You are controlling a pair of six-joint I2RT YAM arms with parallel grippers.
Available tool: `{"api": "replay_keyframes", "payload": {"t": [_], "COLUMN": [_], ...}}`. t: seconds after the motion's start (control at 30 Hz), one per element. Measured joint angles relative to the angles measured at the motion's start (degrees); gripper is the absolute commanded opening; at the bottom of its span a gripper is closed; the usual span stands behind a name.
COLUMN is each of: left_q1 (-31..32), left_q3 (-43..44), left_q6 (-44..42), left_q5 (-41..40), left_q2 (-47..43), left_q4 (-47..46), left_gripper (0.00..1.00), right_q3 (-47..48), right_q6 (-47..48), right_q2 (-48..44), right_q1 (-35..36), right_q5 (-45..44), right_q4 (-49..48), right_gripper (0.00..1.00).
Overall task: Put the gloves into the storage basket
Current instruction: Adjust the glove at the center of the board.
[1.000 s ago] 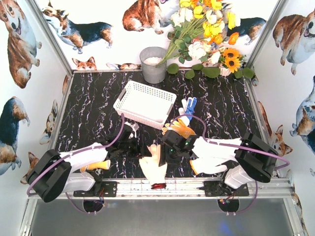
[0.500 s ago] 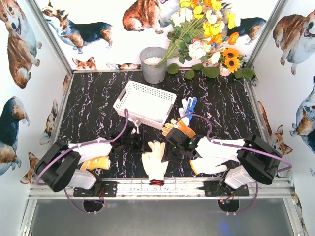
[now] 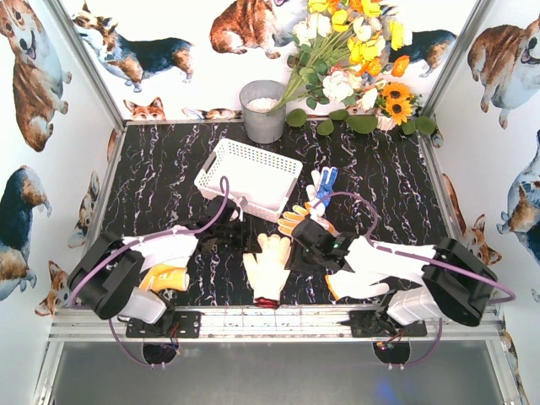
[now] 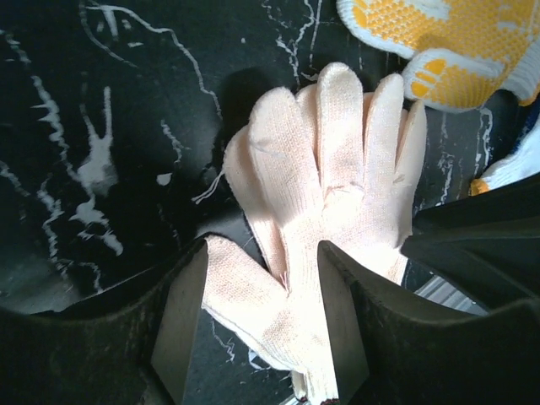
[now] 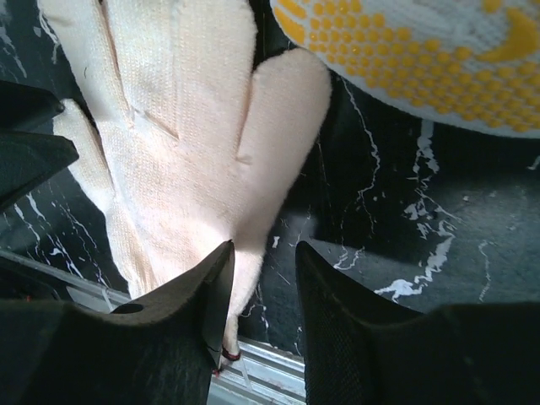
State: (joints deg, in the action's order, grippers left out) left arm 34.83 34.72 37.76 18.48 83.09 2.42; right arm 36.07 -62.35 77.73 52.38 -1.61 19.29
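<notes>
A cream glove with a red cuff (image 3: 268, 268) lies flat near the table's front edge, fingers pointing away. My left gripper (image 4: 263, 253) is open, low over the glove's (image 4: 329, 177) thumb and lower palm, which sit between its fingers. My right gripper (image 5: 263, 249) is open at the other side of the same glove (image 5: 169, 126); its left finger overlaps the edge near the cuff. A yellow-dotted glove (image 3: 295, 221) and a white-and-blue glove (image 3: 322, 184) lie behind. The white storage basket (image 3: 218, 156) stands further back, with no gloves showing in it.
An orange-yellow glove (image 3: 165, 277) lies under my left arm and a white glove with an orange cuff (image 3: 353, 287) under my right arm. A grey metal bucket (image 3: 263, 110) and flowers (image 3: 354, 59) stand at the back. The metal rail (image 3: 278, 319) borders the front edge.
The cream glove already lay spread out between the grippers; it still lies spread flat. Both grippers' jaws have narrowed, and the right gripper has shifted right and away from the front edge.
</notes>
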Motion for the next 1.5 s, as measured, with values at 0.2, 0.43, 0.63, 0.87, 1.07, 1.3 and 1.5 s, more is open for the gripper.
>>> {"api": "replay_keyframes", "payload": {"t": [0.2,0.43,0.63,0.87,1.07,1.3,1.5], "left_q1": [-0.15,-0.2,-0.2,-0.2,-0.2,-0.2,-0.2], "left_q3": [0.22,1.36,2.78,2.78,2.78,2.73,2.73], "left_q6": [-2.34,-2.64,-2.12,-1.07,-0.39,-0.28,-0.26], "left_q5": [-3.06,-3.58,-2.34,-0.79,-0.02,0.17,0.22], "left_q2": [-3.5,-3.43,-0.13,2.29,3.21,4.11,5.9], "left_q4": [4.09,3.82,0.85,-1.62,-2.99,-4.0,-4.87], "left_gripper": [0.45,0.34,0.33,0.29,0.27,0.28,0.3], "right_q3": [-1.16,-2.19,-2.23,-2.23,-2.23,-2.21,-2.21], "right_q6": [-0.17,-0.79,-1.2,-1.44,-1.84,-1.86,-2.08], "right_q2": [-5.14,-7.08,-5.68,-2.27,-0.61,-0.31,-0.24], "right_q1": [0.0,0.0,0.0,0.0,0.0,0.0,0.0], "right_q5": [-1.62,-3.15,-3.08,-2.4,-1.57,-1.4,-1.42], "right_q4": [1.68,1.2,-1.01,-2.71,-3.82,-4.55,-4.57], "right_gripper": [0.41,0.39,0.36,0.34,0.33,0.32,0.31]}}
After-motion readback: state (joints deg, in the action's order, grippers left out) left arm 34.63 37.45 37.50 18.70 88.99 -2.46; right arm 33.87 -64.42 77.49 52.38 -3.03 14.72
